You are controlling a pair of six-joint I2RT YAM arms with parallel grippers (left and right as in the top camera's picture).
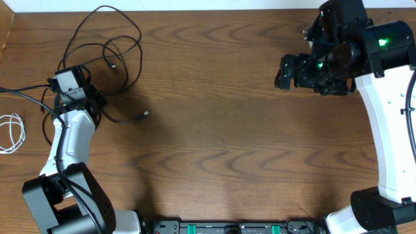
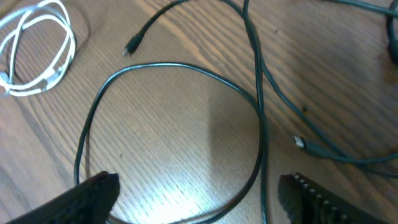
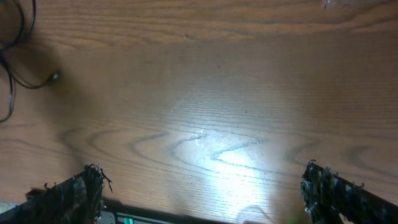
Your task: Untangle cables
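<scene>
Done: white cable [image 2: 68, 46] apart at 9 o'clock. Remaining: parting black cables [image 2: 258, 102] crossed at 11 o'clock. Left hand [image 2: 199, 196], right hand [image 3: 199, 193]: released, empty.

1. The middle of the table [image 1: 214, 149] was bare wood between the two arms, with room for either gripper to cross.
2. The black cables [image 2: 168, 64] sprawled in loose loops around the left gripper [image 2: 199, 186], and one loop ran between its spread fingers.
3. The white cable [image 2: 69, 50] lay coiled near the left edge, apart from the black loops.
4. Below the wide-open right gripper [image 3: 200, 171] the wood lay bare, with a black plug end [image 3: 55, 76] well to one side.
</scene>
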